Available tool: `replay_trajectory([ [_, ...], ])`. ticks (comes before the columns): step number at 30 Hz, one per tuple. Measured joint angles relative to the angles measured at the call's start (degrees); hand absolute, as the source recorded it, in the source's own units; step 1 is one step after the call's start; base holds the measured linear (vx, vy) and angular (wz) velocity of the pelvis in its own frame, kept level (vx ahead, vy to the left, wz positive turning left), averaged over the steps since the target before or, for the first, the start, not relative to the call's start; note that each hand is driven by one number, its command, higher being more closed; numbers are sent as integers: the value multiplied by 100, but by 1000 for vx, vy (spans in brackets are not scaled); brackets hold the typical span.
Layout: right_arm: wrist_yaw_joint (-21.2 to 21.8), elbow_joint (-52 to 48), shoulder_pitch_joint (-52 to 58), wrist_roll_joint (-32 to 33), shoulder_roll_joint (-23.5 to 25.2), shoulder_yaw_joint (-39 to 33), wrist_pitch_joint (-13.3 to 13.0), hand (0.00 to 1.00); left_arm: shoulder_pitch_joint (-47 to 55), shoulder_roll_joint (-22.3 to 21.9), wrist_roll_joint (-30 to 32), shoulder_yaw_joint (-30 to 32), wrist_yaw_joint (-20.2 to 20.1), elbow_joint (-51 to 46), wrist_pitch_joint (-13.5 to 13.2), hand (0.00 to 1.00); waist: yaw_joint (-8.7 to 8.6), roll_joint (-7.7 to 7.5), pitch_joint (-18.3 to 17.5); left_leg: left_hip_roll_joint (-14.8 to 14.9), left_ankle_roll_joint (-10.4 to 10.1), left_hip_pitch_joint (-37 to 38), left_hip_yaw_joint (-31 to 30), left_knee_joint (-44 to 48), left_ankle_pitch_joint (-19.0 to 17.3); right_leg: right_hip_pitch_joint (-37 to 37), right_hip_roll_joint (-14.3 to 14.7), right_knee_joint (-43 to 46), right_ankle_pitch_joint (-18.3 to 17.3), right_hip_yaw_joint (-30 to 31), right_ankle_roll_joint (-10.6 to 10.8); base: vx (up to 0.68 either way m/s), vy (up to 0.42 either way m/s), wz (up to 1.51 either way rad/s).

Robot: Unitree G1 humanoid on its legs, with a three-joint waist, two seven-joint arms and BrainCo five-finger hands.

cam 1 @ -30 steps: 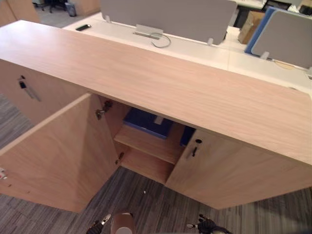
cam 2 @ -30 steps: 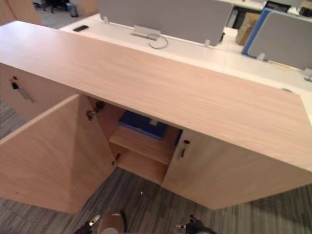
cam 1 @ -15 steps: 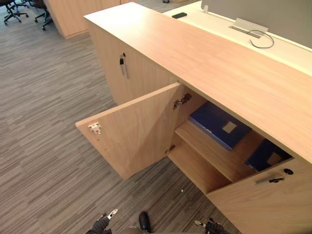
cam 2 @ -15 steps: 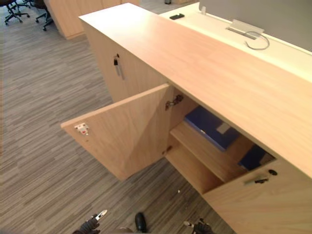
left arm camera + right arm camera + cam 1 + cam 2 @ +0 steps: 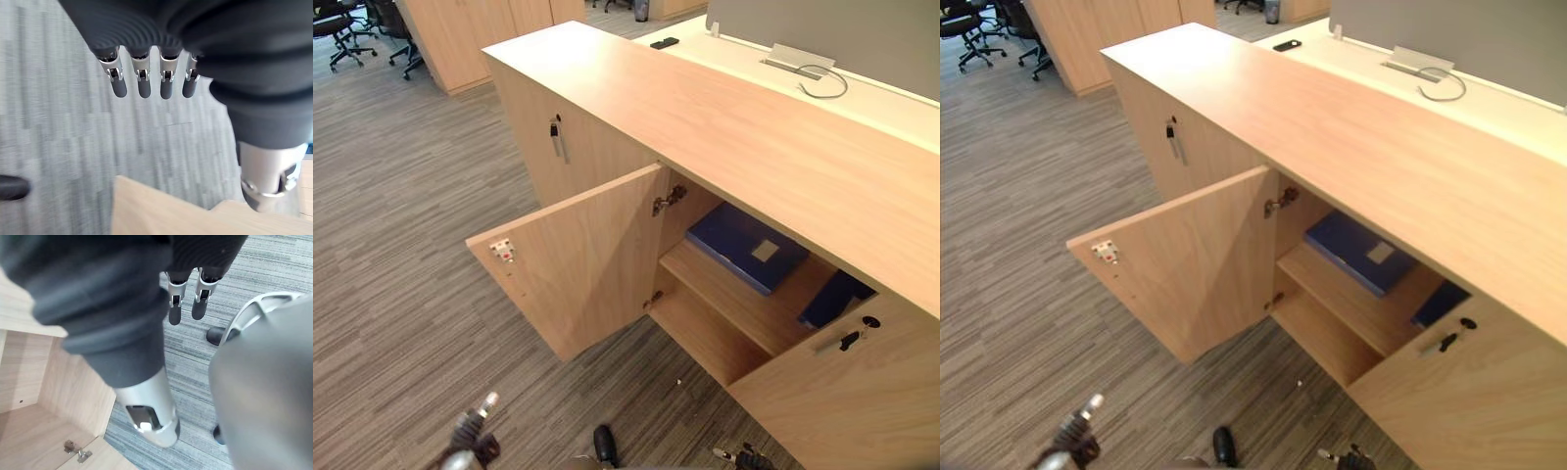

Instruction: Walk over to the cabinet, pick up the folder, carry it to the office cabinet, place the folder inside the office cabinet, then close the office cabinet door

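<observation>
The blue folder point(image 5: 747, 247) lies flat on the top shelf point(image 5: 729, 304) inside the office cabinet point(image 5: 705, 108), so the putting-in part looks done. The cabinet door point(image 5: 578, 264) stands wide open, so I think shutting it is the one job left. The left hand point(image 5: 144, 81) hangs low over the floor, fingers straight, holding nothing. The right hand point(image 5: 175, 308) hangs low too, fingers loose and empty.

In the cabinet point(image 5: 754, 127), right of its open door point(image 5: 587, 264), the folder point(image 5: 744, 245) lies on the shelf point(image 5: 729, 304), with maybe another folder point(image 5: 837, 299) at the shelf's right end.
</observation>
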Motion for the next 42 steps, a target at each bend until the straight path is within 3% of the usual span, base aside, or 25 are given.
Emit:
replay_trajectory([
  [6,113,-55,176,-180,31,-99,-2,0,-1339,1423,453,73,268,284,-13,0,-34,-68,-92,66,26,114,284,31,-19,-15,97,-56,22,283,27,32,-9,-23],
  [11,221,-123,182,-181,50,89,-9,0,-2396,2336,750,-185,317,881,-9,0,-116,-161,-144,204,-10,165,576,36,-47,-145,186,-40,27,589,19,4,-6,-31],
  [18,290,-334,371,-178,123,136,-54,0,-2736,2688,944,-765,307,1176,60,0,-185,-238,-205,310,-97,290,879,35,-110,-236,269,-43,31,950,-2,-47,2,-27],
  [20,296,-318,384,-177,124,133,-70,0,-3004,2633,1156,-1393,306,1178,82,0,-162,-255,-208,338,-103,286,978,33,-106,-302,231,-20,29,1033,-12,-96,33,-20],
  [26,307,-310,508,-175,115,124,-132,0,-3132,2348,1656,-2132,484,968,147,0,-71,-249,-206,235,-79,266,924,5,-70,-344,103,68,27,1066,-13,-89,40,5],
  [29,286,-308,509,-177,87,125,-137,0,-2943,1947,1895,-2479,593,91,139,0,-20,-246,-204,167,-45,112,661,3,-9,-359,6,137,8,804,-39,-105,47,45],
  [33,202,-285,513,-175,80,99,-135,0,-1852,1313,2008,-2862,608,-1670,-47,0,53,-229,-206,35,-47,73,438,1,-13,-311,-95,225,10,637,-36,-65,45,29],
  [37,159,-288,502,-176,107,102,-126,0,-896,626,1997,-3543,595,-2603,-110,0,141,-189,-205,-62,-22,28,329,0,-32,-296,-155,218,10,622,-34,-52,51,21],
  [42,112,-289,468,-175,107,149,-128,0,225,-328,1820,-4951,-167,-3262,-171,0,72,-178,-213,-166,56,-18,261,1,-85,-283,-169,106,20,636,-43,-6,28,6],
])
